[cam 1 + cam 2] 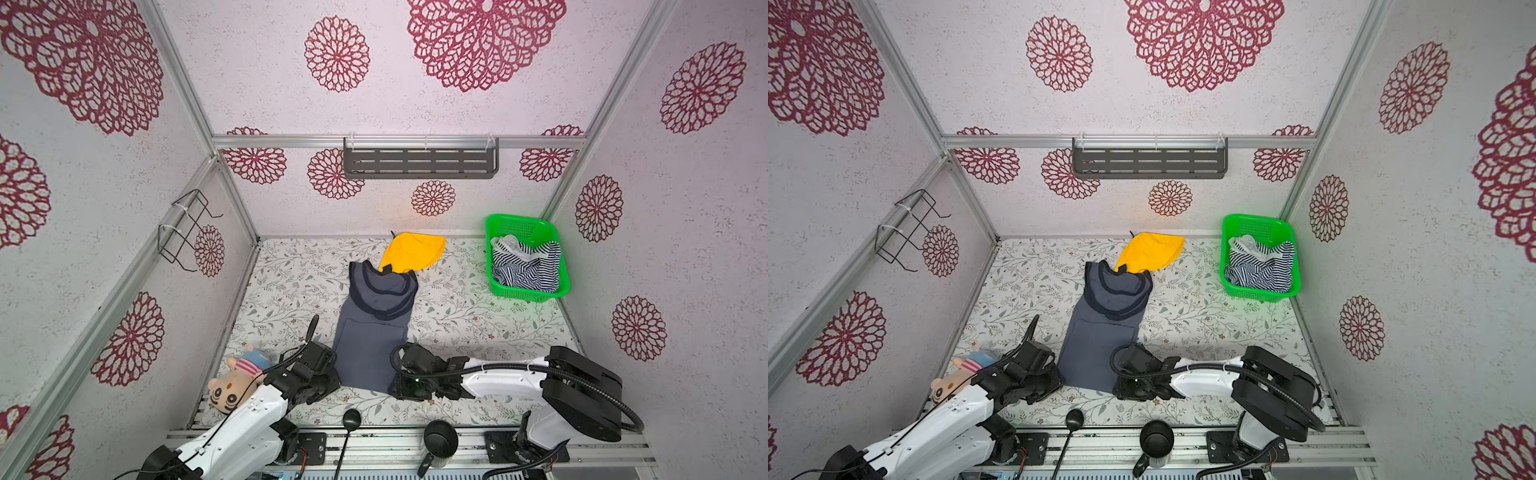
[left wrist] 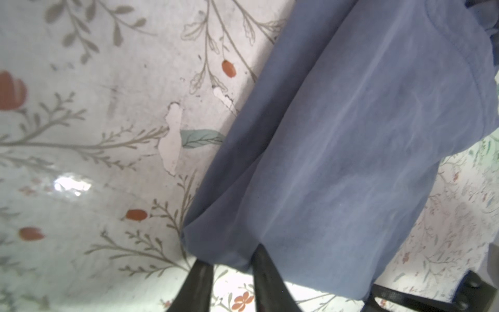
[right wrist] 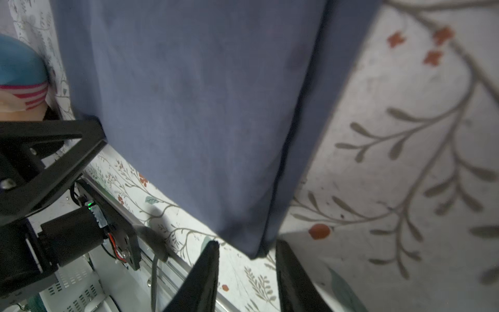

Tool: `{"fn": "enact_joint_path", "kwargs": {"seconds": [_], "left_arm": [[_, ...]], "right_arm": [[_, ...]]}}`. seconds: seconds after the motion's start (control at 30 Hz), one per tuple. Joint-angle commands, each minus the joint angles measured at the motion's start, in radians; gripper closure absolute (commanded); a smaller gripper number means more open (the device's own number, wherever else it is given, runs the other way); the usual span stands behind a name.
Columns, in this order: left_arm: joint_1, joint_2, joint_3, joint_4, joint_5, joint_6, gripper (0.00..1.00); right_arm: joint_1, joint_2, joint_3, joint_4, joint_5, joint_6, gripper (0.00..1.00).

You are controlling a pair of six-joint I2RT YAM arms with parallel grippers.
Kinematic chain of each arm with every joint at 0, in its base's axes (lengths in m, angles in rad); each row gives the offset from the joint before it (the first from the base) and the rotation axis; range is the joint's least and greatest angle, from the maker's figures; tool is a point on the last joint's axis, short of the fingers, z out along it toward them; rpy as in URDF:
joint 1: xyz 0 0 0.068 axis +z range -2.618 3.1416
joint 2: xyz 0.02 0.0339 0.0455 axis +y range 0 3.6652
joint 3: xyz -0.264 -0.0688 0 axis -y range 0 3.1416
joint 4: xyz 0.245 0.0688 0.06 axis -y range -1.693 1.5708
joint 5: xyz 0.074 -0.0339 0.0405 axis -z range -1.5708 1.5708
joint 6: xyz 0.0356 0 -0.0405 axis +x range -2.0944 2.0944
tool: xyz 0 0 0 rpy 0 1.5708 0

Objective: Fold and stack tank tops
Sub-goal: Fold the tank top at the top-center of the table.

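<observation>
The slate grey-blue tank top (image 1: 374,328) lies flat on the flowered table, its navy-trimmed neck to the back and its hem toward the front edge. My left gripper (image 2: 231,259) sits at the hem's left corner, its jaws narrowed around the cloth corner but still apart. At the hem's right corner my right gripper (image 3: 247,245) is open; the cloth corner hangs between its fingers and touches neither. The striped tank top (image 1: 525,270) lies crumpled in the green basket (image 1: 489,249) at the back right. The chest print is not visible.
A yellow hat (image 1: 411,251) lies just behind the grey top's neck. A plush toy (image 1: 237,380) is beside the left arm. A black ladle (image 1: 351,419) and a black mug (image 1: 440,440) stand at the front rail. Walls close in three sides.
</observation>
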Motion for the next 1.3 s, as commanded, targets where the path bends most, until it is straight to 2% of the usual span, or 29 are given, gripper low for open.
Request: {"fn": "enact_joint_path", "kwargs": {"seconds": [0.0,0.1,0.2,0.3,0.47,0.6,0.77,0.9,1.07,1.27], "left_arm": [[-0.006,-0.002,-0.007,0.018,-0.024,-0.003,0.78],[-0.007,-0.013,0.005,-0.010,-0.058,-0.008,0.91],[-0.006,-0.027,0.024,-0.035,-0.078,-0.004,0.98],[-0.010,-0.049,0.051,-0.094,-0.111,-0.003,1.00],[-0.049,-0.155,0.050,-0.128,-0.155,-0.072,1.00],[-0.116,-0.207,0.076,-0.227,-0.186,-0.126,1.00],[-0.205,-0.227,0.196,-0.362,-0.297,-0.152,1.00],[-0.179,-0.113,0.382,-0.419,-0.413,0.006,1.00],[-0.048,0.105,0.507,-0.224,-0.306,0.224,1.00],[0.109,0.370,0.607,0.015,-0.198,0.362,1.00]], "right_arm": [[0.004,0.022,0.018,-0.043,0.030,0.007,0.76],[0.004,0.015,0.024,-0.063,0.036,0.003,0.91],[0.004,0.001,0.042,-0.104,0.034,-0.012,1.00],[0.005,-0.015,0.057,-0.141,0.015,-0.028,1.00],[0.011,-0.060,0.050,-0.181,-0.029,-0.033,1.00],[0.033,-0.115,0.071,-0.262,-0.046,-0.060,1.00],[0.046,-0.215,0.176,-0.459,0.044,-0.162,1.00],[-0.050,-0.236,0.279,-0.561,0.097,-0.279,1.00],[-0.207,-0.177,0.364,-0.554,0.096,-0.416,1.00],[-0.362,-0.026,0.516,-0.543,0.081,-0.605,1.00]]}}
